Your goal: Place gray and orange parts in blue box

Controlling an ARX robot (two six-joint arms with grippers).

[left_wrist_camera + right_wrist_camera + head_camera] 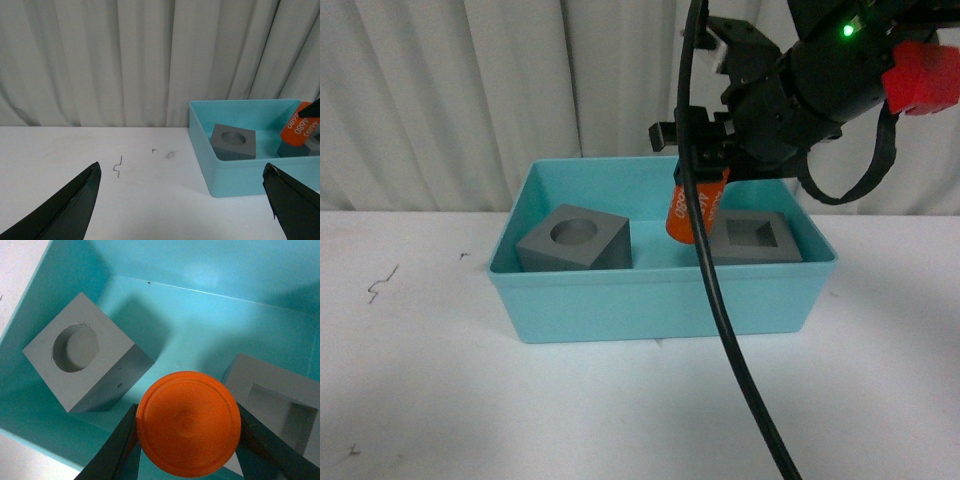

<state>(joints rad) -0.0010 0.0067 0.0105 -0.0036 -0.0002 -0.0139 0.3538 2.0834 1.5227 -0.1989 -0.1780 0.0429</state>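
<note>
We count two of three parts as placed: the gray cube with the round recess (575, 240) rests near the left wall of the blue box (660, 295), and the gray cube with the square recess (752, 238) sits by its right wall. The orange cylinder (692, 212) hangs above the box floor between them, clamped in our right end effector (698, 158), so only its release remains. Our left end effector (182, 200) is spread wide and empty over the bench (430, 400).

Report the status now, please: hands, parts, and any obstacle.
Right hand shut on orange cylinder, above blue box. Left hand open, empty. Both gray cubes inside. Nothing in the way.
</note>
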